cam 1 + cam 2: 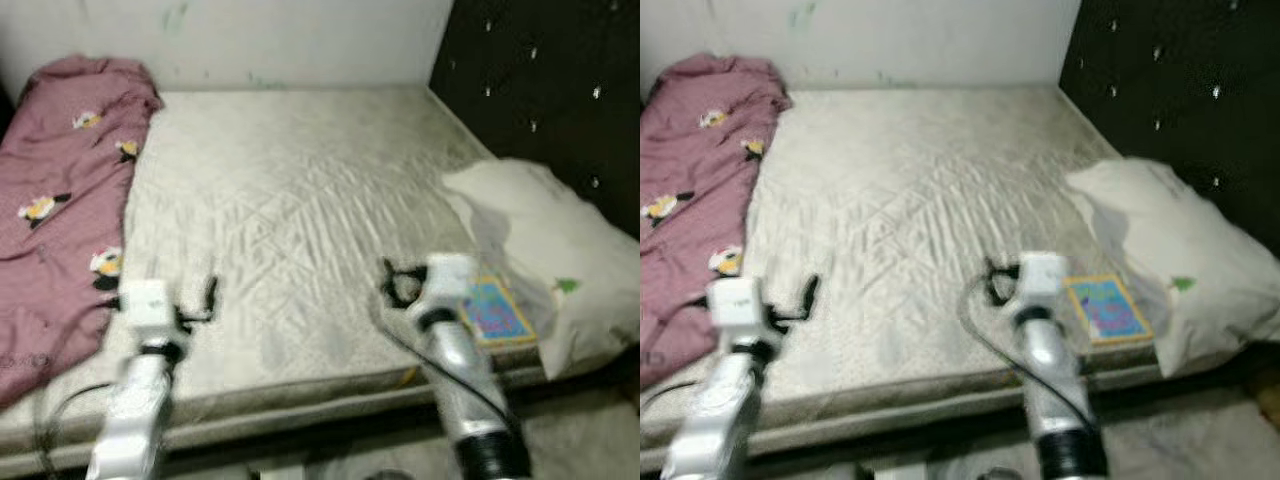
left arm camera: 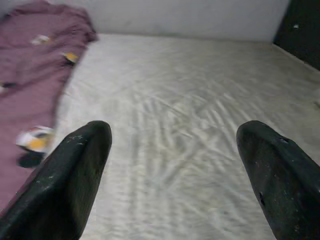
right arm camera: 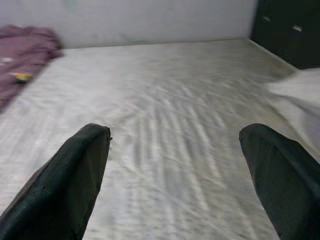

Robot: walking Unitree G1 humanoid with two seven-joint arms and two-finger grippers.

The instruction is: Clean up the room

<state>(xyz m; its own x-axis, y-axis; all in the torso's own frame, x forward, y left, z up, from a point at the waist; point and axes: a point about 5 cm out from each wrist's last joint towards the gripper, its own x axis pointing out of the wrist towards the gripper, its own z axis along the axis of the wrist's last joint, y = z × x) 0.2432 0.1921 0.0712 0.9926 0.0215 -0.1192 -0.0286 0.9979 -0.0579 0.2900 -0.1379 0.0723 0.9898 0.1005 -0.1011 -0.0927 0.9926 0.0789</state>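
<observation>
A colourful book (image 1: 497, 310) lay flat on the bed (image 1: 300, 220) near its front edge on the robot's right, tucked just against the lower side of a white pillow (image 1: 545, 245) that rested along the dark, studded headboard (image 1: 545, 80). On the far left of the bed a rumpled maroon blanket (image 1: 60, 200) with small cartoon prints ran from the wall down to the front edge. Between blanket and pillow the pale, wrinkled sheet lay bare.

The right end effector (image 1: 392, 280) hung well above the sheet, to the left of the book, not touching it. In the right wrist view its two black fingers (image 3: 75, 185) stood wide apart with only sheet between them, gripping nothing. The left end effector (image 1: 205, 300) was held over the front part of the bed, near the edge of the blanket; its fingers (image 2: 65, 185) were likewise spread wide and empty. Both silver arms reached forward from the foot of the frame. The picture was somewhat blurred.
</observation>
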